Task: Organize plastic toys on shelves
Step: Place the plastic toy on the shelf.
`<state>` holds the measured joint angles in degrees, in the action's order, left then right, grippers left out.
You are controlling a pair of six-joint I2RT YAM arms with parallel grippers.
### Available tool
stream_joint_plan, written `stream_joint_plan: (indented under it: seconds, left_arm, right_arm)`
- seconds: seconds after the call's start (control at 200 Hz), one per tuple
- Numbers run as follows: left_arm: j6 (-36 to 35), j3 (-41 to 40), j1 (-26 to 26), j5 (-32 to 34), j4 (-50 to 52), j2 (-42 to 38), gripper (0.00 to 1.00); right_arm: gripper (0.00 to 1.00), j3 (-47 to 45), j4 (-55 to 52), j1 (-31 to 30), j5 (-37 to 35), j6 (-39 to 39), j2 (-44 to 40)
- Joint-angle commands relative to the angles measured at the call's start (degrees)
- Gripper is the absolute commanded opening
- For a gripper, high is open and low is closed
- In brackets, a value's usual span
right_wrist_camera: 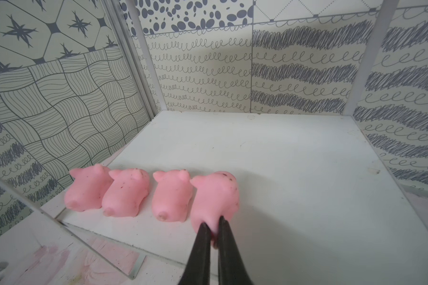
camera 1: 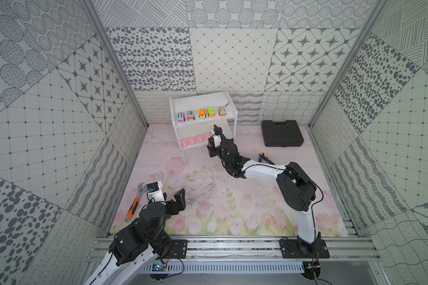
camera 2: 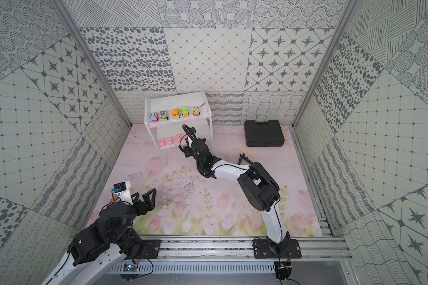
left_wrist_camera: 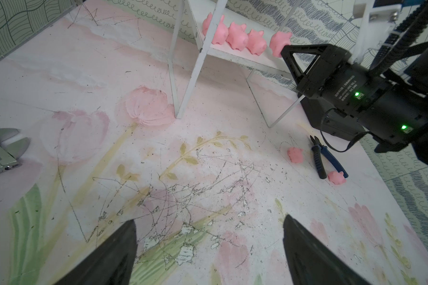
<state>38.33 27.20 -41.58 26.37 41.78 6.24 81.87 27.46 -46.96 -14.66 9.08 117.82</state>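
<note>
The white shelves [camera 1: 200, 102] stand at the back of the mat. Several toy cars [camera 1: 202, 114] line the top board. Three pink pigs [right_wrist_camera: 126, 195] stand in a row on the lower board [right_wrist_camera: 294, 172]. My right gripper [right_wrist_camera: 214, 222] reaches in under the top board. It is shut on the rear of a fourth pig [right_wrist_camera: 216, 195], at the end of that row. Two more pigs [left_wrist_camera: 295, 154] [left_wrist_camera: 336, 177] lie on the mat by the pliers. My left gripper [left_wrist_camera: 209, 222] hovers open over the near left of the mat, holding nothing.
A black case [camera 1: 282, 133] lies at the back right. Blue-handled pliers [left_wrist_camera: 319, 158] lie on the mat beside the right arm. An orange-handled wrench [camera 1: 135, 202] lies at the left edge, near my left arm. Patterned walls close in three sides.
</note>
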Motion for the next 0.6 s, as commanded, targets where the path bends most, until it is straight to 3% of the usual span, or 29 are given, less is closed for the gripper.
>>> stream_joint_plan:
  seconds: [0.0, 0.275, 0.595]
  left_arm:
    - [-0.73, 0.40, 0.01, 2.15, -0.03, -0.35, 0.95]
    - [-0.65, 0.57, -0.01, 2.19, 0.15, -0.44, 0.95]
    - [-0.67, 0.56, -0.06, 2.37, 0.24, -0.38, 0.95]
  right_arm:
    - [0.11, 1.08, 2.08, -0.45, -0.25, 2.00, 1.13]
    - [0.12, 2.04, 0.66, -0.47, 0.13, 3.14, 1.91]
    - [0.26, 2.07, 0.20, -0.50, -0.29, 3.33, 1.82]
